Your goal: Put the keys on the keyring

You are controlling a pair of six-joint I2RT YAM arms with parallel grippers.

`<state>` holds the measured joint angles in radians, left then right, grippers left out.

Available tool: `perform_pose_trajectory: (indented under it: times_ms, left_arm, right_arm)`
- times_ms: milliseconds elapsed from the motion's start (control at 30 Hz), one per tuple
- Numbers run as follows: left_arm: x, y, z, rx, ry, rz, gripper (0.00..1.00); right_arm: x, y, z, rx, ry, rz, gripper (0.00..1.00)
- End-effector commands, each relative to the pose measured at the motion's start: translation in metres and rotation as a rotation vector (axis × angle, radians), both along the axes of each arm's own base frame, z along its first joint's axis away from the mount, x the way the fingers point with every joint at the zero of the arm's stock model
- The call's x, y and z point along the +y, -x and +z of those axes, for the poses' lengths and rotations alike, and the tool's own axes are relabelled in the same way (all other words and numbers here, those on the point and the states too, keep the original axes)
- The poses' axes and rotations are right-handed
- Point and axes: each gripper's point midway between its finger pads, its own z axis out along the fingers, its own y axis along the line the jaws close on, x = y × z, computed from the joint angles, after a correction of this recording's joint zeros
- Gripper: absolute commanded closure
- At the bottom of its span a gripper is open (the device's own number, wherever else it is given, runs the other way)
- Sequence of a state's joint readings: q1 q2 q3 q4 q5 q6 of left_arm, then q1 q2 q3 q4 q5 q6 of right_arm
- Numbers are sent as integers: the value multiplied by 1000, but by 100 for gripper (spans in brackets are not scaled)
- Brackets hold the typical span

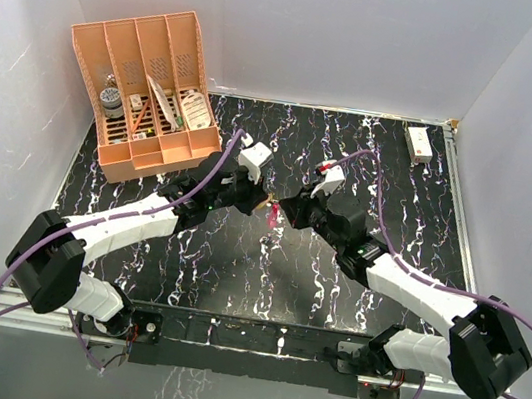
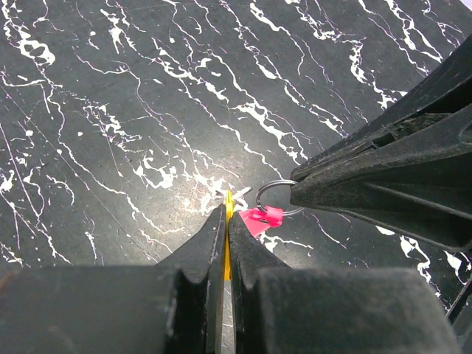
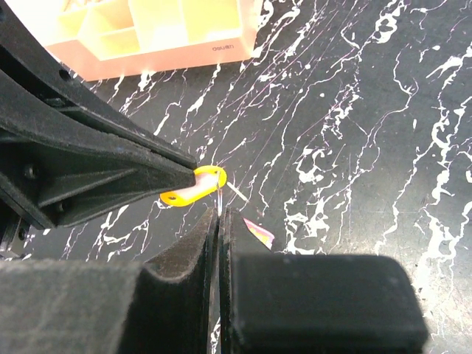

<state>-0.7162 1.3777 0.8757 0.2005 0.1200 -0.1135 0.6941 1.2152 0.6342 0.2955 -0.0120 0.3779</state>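
Observation:
My left gripper (image 2: 227,214) is shut on the yellow key (image 2: 228,203), seen edge-on between its fingers. In the right wrist view the key (image 3: 195,184) sticks out of the left gripper's tip, its hole at the thin ring. My right gripper (image 3: 220,215) is shut on the keyring's metal ring (image 2: 273,190); the pink-red strap (image 2: 262,219) hangs below it and also shows in the right wrist view (image 3: 258,232). In the top view both grippers meet tip to tip at the table's middle, left gripper (image 1: 258,198), right gripper (image 1: 285,209), strap (image 1: 272,214) between them, held above the table.
An orange compartment organizer (image 1: 152,90) with small items stands at the back left; it also shows in the right wrist view (image 3: 147,37). A small white box (image 1: 419,143) lies at the back right. The black marbled mat (image 1: 235,266) covers the table.

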Motion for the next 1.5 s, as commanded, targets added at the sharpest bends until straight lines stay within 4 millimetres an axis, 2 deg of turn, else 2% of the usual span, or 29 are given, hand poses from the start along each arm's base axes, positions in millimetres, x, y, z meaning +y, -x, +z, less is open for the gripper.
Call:
perform_pose_trajectory:
  times_ms: [0,433,633,1200,1467]
  left_arm:
    - [-6,-3,41,-57,74,15,100]
    - [-4,-13,53,-87,63,91,100]
    - [-3,-14,52,-84,53,105,100]
    - [-7,-11,45,-70,36,100,100]
    - [-10,-11,48,-77,35,101,100]
  right_arm:
    - [7,-13,40,-74,-67,-56,100]
    - [7,-19,34,-36,4,-184,100]
    - [3,-19,37,-37,1,-219,100]
    - [6,-23,44,-51,3,-231,100]
    - [9,-23,44,-48,5,-227,100]
